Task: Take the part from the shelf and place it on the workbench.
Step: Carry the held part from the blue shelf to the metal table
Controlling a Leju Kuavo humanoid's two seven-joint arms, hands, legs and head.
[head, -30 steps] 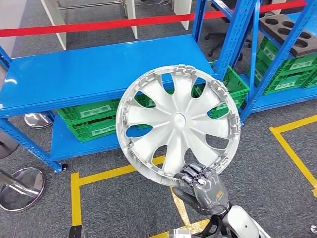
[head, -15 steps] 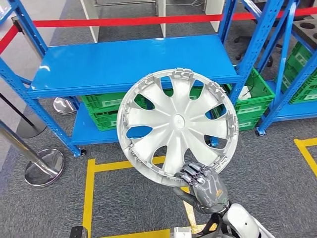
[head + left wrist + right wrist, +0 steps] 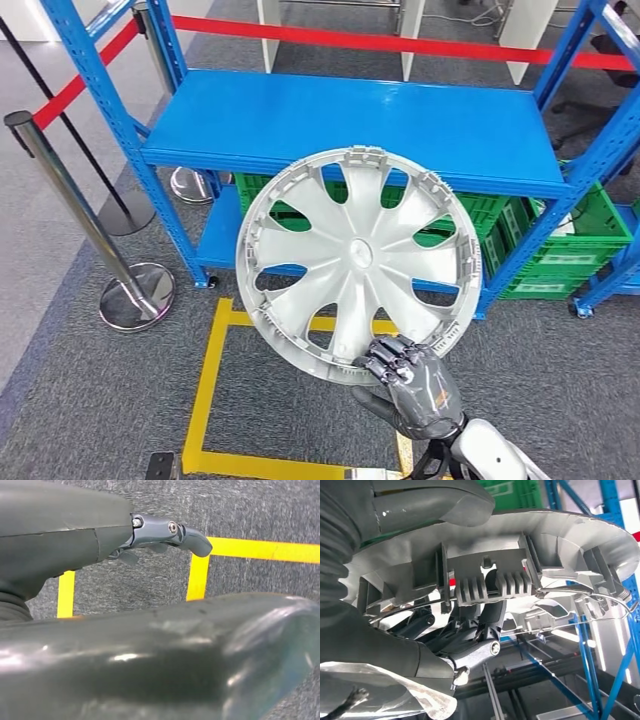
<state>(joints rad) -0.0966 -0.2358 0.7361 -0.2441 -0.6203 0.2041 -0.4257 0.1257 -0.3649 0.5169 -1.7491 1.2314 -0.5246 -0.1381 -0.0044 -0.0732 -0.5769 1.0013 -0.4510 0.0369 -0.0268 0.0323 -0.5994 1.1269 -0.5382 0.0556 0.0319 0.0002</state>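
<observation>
We grip the hubcap [image 3: 358,262] at its near rim with the right hand [image 3: 411,382]; stiff, light, unwieldy. Left hand [image 3: 166,532] state: empty.

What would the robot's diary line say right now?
right hand: holds wheel cover by rim | shelf: behind it | left hand: over floor

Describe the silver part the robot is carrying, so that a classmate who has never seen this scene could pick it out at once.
Find the blue shelf rack with green crates beneath it. In front of it, the robot's right hand grips the lower rim of a wheel cover. It is the one large silver disc here, with curved spokes and open slots.
</observation>
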